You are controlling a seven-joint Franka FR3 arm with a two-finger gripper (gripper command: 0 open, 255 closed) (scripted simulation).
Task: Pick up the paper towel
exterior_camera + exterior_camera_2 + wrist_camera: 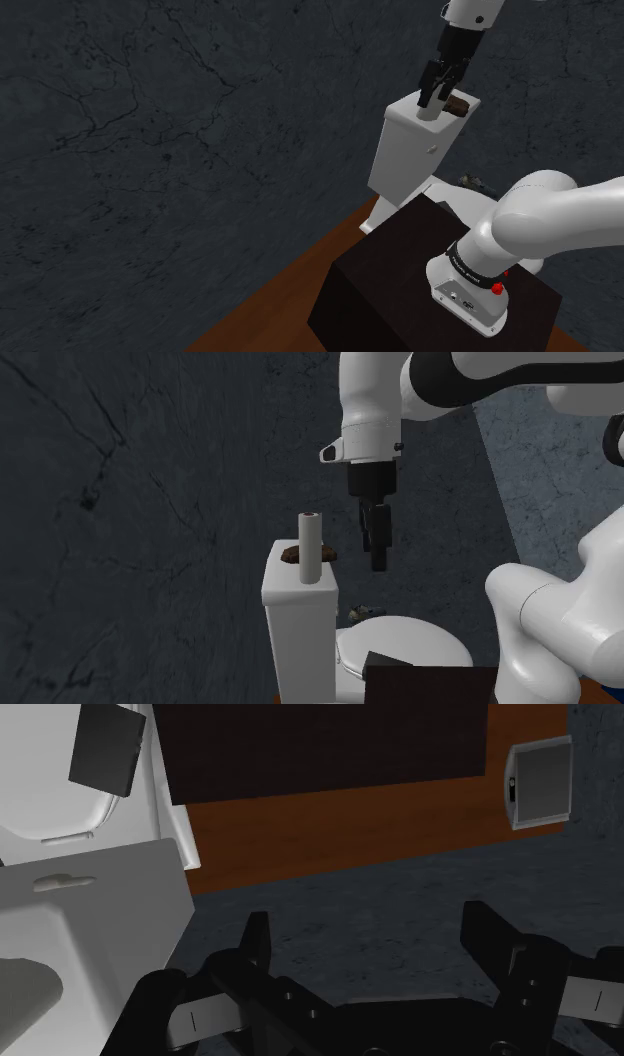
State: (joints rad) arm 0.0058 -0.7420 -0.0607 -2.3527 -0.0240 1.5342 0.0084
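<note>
In the second exterior view, left of centre, the paper towel [310,547] stands upright on the lid of the white toilet tank [300,600]. It is a tall, narrow roll on a small footing. A brown object [291,555] lies just behind it on the same lid.

Near the middle of that frame the gripper [375,552] hangs to the right of the roll and apart from it, with its tips at about the roll's mid-height. In the wrist view the fingers [255,944] are spread wide with nothing between them. Dark wall [400,894] shows beyond them and the tank's corner sits outside one finger, so we judge the claw released and off to the side of its target.

Our main worry is the sideways approach. If the outer face of the near finger meets the roll before the jaws straddle it, we expect the roll to topple. It could then drop off the lid to the floor or towards the toilet bowl [400,647] at lower right of centre. Closing too near the top could make the roll pivot, and closing too hard could crush it. Reaching too deep could sweep the brown object off the tank.
</note>
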